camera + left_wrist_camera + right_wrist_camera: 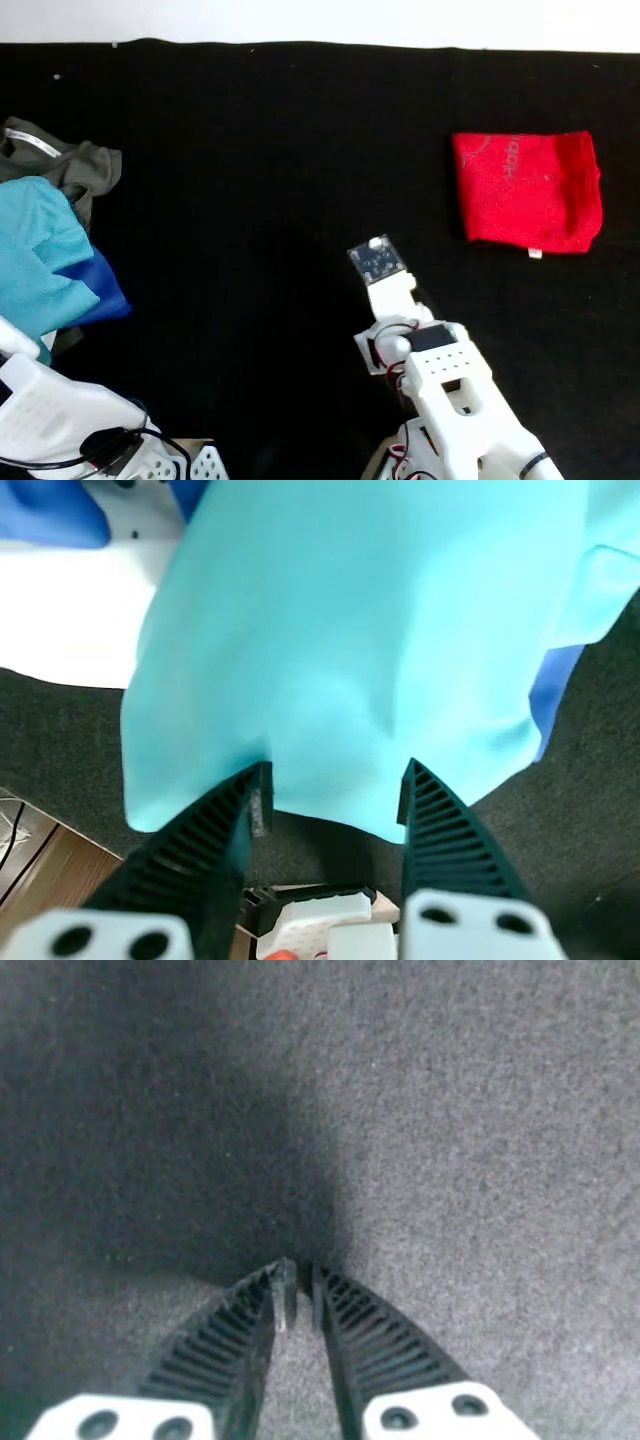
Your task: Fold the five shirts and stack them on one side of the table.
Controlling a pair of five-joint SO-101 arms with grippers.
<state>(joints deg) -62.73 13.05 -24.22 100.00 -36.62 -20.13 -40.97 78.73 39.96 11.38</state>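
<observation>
Our left gripper (335,780) stands open, its two fingers wide apart. The loose edge of the teal shirt (370,630) lies right at their tips, with nothing pinched yet. The shirt spreads out ahead of the gripper, draped over a blue shirt (555,695) that peeks out from beneath on one side. We judge the teal cloth light, soft and limp: it will sag and crease rather than hold a shape, and a thin layer could slip out of a shallow bite. We would take it at the hem between the fingers, deep enough that it cannot pull free. Our right gripper (298,1285) is closed on nothing, over the bare black table (480,1110). A folded red shirt (527,190) lies ahead of it and off to its right, well apart.
</observation>
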